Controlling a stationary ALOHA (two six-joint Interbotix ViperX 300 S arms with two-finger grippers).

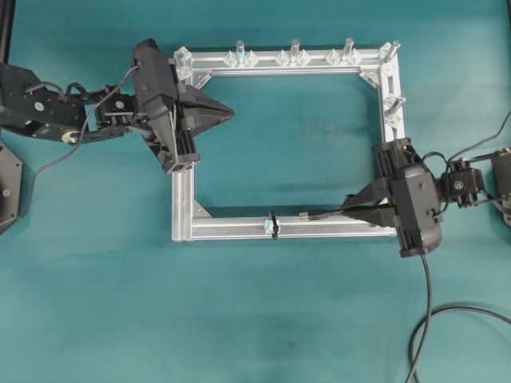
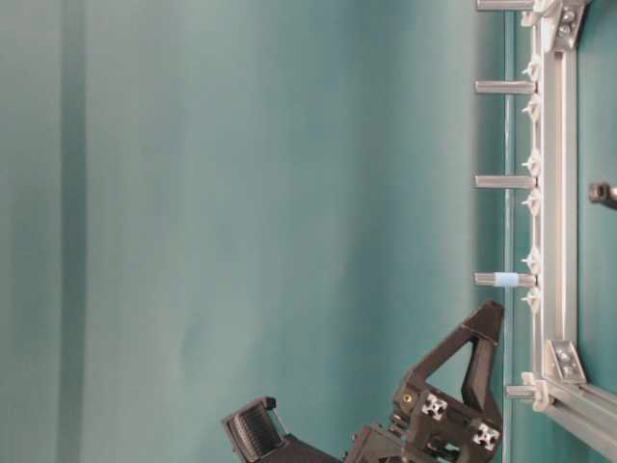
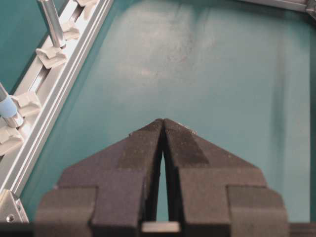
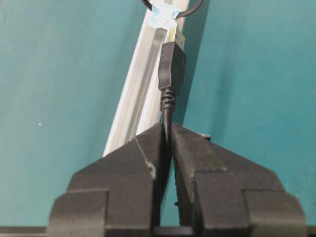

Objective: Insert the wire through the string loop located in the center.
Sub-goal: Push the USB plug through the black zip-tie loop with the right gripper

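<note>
Wire (image 4: pixel 167 116) sits pinched between the fingers of the right hand (image 4: pixel 168 129), its plug (image 4: pixel 172 64) pointing along the lower bar of the aluminium frame (image 1: pixel 335 230) toward the string loop (image 1: pixel 273 226) at that bar's middle. In the right wrist view the silver tip lies just short of the loop (image 4: pixel 170 7), with the pale bluish bit directly ahead of it. The left hand (image 3: pixel 162 123) is closed on nothing, hanging over the teal tabletop (image 1: pixel 120 303) inside the frame's upper left corner, well apart from the loop.

To do this step well, I judge the plug should be kept level with the ring's opening and parallel to the bar, then advanced slowly. The likely snag is the tip catching the bluish bit or pushing the string flat against the bar.
</note>
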